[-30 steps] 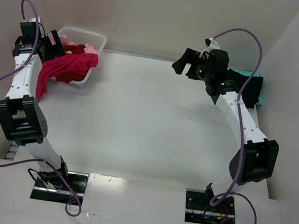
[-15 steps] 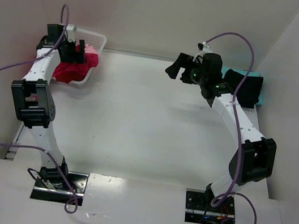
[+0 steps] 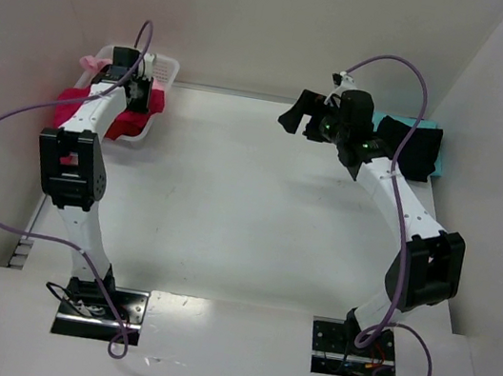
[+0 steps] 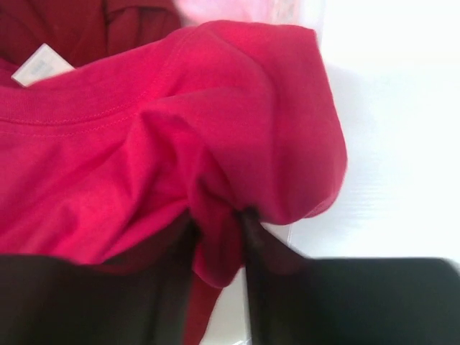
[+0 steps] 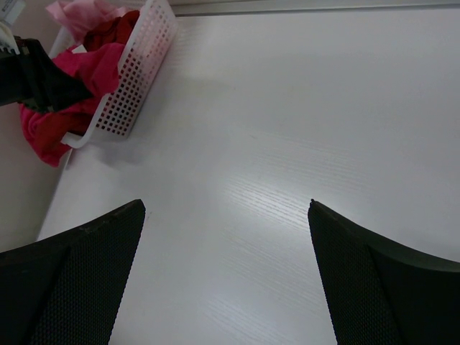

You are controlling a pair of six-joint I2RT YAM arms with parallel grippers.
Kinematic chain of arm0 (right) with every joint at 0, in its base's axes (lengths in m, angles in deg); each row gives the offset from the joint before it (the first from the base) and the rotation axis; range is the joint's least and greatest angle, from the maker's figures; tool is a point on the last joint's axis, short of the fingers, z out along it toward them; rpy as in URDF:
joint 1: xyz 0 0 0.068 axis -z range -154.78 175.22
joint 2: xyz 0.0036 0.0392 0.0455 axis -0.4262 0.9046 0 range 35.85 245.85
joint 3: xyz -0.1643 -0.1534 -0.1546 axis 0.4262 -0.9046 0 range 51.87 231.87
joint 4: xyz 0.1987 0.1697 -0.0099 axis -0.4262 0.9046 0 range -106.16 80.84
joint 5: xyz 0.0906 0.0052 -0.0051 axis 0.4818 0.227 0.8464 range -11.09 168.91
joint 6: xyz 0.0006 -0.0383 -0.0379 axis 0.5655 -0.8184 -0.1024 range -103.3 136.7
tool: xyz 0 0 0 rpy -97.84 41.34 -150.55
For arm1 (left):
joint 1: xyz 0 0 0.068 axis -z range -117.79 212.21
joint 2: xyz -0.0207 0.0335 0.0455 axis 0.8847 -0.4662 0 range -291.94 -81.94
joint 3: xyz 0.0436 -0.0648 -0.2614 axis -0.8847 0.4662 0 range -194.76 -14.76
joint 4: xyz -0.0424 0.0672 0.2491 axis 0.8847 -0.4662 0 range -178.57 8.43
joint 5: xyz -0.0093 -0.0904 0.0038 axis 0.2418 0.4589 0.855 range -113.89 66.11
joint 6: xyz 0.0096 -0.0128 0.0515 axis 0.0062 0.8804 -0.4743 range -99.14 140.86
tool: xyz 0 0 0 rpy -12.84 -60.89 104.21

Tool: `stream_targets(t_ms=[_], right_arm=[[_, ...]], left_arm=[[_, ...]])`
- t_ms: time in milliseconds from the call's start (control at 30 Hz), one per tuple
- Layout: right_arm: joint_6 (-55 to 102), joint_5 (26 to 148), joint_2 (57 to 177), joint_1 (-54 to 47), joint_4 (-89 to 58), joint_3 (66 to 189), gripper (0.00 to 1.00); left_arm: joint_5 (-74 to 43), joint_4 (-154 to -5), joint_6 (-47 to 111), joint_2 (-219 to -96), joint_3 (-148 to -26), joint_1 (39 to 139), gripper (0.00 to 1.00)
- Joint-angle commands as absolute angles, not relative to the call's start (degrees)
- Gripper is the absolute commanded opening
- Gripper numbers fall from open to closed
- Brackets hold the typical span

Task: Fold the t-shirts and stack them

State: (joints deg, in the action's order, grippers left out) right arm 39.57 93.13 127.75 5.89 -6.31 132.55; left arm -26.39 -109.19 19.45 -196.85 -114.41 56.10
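The bright crimson-pink cotton t-shirt (image 4: 180, 136) hangs over the left rim of the white plastic lattice basket (image 3: 163, 65). My left gripper (image 4: 215, 224), wide a second ago, now pinches a fold of it above the basket, so I judge the pickup is starting. My right gripper (image 5: 223, 208) waits wide open, well right of the basket.

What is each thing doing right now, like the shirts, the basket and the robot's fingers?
left fingers: shut on a fold of the crimson-pink t-shirt.
right fingers: open, holding nothing, above the table.
crimson-pink t-shirt: bunched, spilling over the basket rim.
pale pink t-shirt: crumpled in the basket.
dark red t-shirt: crumpled in the basket.
basket: upright on the table.
black t-shirt: folded, lying on the teal t-shirt.
teal t-shirt: mostly covered.
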Motion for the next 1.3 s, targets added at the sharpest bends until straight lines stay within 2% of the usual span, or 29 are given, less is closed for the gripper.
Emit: stream_targets(t_ms=[0,100,133,167,400,567,700,867,967,1100,1133,1267], right_arm=[[39.64,92.71,125.67,5.62,-7.63,131.67,1.00],[40.68,92.71,125.06,5.62,-8.16,131.14,1.00],[40.69,93.23,125.06,5.62,-8.77,131.14,1.00],[40.69,93.24,124.53,5.62,-8.78,131.14,1.00],[42.53,93.76,121.99,5.62,-11.23,130.62,1.00],[43.59,93.76,118.30,5.62,-13.26,129.47,1.00],[44.82,93.76,114.69,5.62,-15.63,128.34,1.00],[44.82,93.76,108.99,5.62,-16.86,125.00,1.00],[44.82,91.13,105.65,5.62,-16.86,122.01,1.00],[43.60,87.09,98.63,5.62,-13.44,120.69,1.00],[42.98,85.69,97.38,5.62,-12.57,120.16,1.00],[43.58,81.90,91.41,5.62,-9.22,118.93,1.00]], left_arm=[[-29.60,-108.47,19.01,-194.71,-115.57,56.06,0.34],[-30.21,-107.85,21.20,-191.55,-114.43,56.06,0.17],[-30.21,-107.33,22.60,-190.67,-114.42,56.06,0.05],[-29.60,-107.32,23.48,-188.75,-114.42,56.06,0.00],[-23.98,-112.59,26.30,-179.68,-124.25,59.91,0.00],[-22.05,-120.92,27.45,-177.83,-141.71,67.12,0.00],[-14.86,-126.39,32.01,-177.21,-151.74,73.01,0.00],[-0.44,-127.02,37.90,-172.13,-154.94,73.55,0.00],[9.73,-123.25,40.09,-167.83,-151.44,73.55,0.00],[10.57,-121.48,42.12,-162.90,-139.33,73.55,0.01],[11.35,-120.26,42.12,-161.67,-130.77,73.55,0.01],[13.99,-111.74,45.19,-155.43,-109.75,73.55,0.02]])
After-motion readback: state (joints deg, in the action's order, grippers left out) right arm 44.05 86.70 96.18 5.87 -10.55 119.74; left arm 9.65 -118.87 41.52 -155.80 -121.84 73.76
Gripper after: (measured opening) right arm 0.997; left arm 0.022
